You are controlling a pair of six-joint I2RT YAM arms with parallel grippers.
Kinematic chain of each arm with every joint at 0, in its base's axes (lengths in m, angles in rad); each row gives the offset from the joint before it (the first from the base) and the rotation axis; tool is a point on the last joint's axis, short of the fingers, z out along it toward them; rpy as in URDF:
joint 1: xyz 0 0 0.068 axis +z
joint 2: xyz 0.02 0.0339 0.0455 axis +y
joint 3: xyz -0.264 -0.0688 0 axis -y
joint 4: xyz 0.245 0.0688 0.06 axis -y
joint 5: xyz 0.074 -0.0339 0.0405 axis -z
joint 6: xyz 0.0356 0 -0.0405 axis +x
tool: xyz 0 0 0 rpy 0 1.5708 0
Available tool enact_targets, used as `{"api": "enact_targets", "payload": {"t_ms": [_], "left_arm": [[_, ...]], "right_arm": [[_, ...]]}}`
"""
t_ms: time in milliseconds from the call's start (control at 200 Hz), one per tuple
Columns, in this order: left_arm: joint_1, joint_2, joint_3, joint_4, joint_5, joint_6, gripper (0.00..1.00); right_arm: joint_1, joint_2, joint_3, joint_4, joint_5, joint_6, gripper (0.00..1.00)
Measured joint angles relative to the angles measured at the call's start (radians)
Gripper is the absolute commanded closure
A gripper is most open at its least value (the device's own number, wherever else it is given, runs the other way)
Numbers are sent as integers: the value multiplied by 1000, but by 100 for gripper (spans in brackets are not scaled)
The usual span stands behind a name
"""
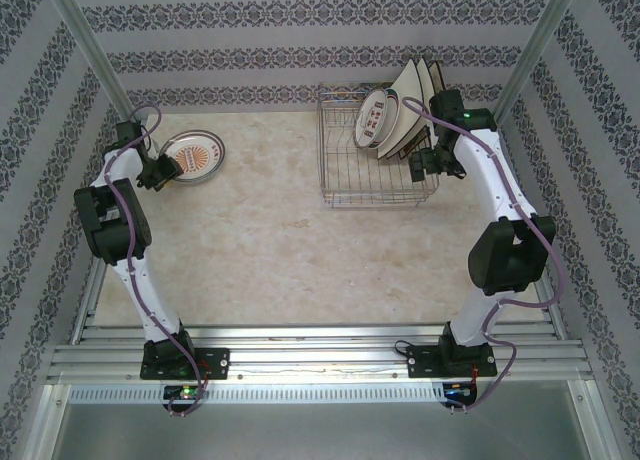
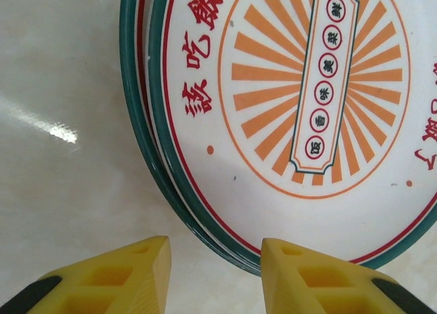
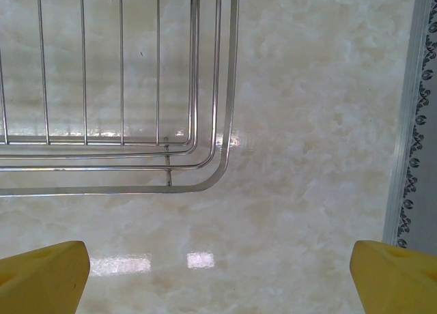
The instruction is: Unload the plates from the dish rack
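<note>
The dish rack is sitting in the upper right of the overhead frame, close to the back wall. It is holding a round patterned plate leaning at its left and cream square plates standing at its right, their corners rising above the wire sides. Two stacked round plates are lying flat on the table at the upper left, well apart from the rack. The broad middle of the table is lying bare between them. The left gripper is hovering at the stack's near rim with fingers parted and gripping nothing. The right gripper is gaping wide over bare table just beside the rack's rounded corner, also holding nothing.
</note>
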Motion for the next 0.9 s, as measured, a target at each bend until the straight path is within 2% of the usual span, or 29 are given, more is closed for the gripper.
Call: {"api": "enact_targets", "payload": {"t_ms": [265,380,400,450,460,475,490,769,904], "left_arm": [[-11,-2,37,-55,-71,51,50],[-33,-29,16,-74,-108,76,41],[-42,-43,8,-82,-116,83,38],[-66,-79,-12,-97,-139,91,23],[-73,-88,-17,-101,-143,98,18],[-81,-100,-23,-105,-151,100,3],[-93,-116,-29,-112,-155,100,0],[-341,-396,-79,-213,-264,103,0],[-410,-454,-79,-280,-323,99,0]], "right_arm": [[0,0,-10,8,-8,-5,2],[6,0,-11,10,-18,-4,2],[7,0,-11,10,-21,-4,2],[13,0,-11,11,-23,-4,2],[15,0,-11,11,-23,-4,2],[18,0,-11,12,-23,-4,2],[20,0,-10,11,-23,-4,2],[124,2,27,68,-11,23,2],[159,10,76,101,-20,60,2]]}}
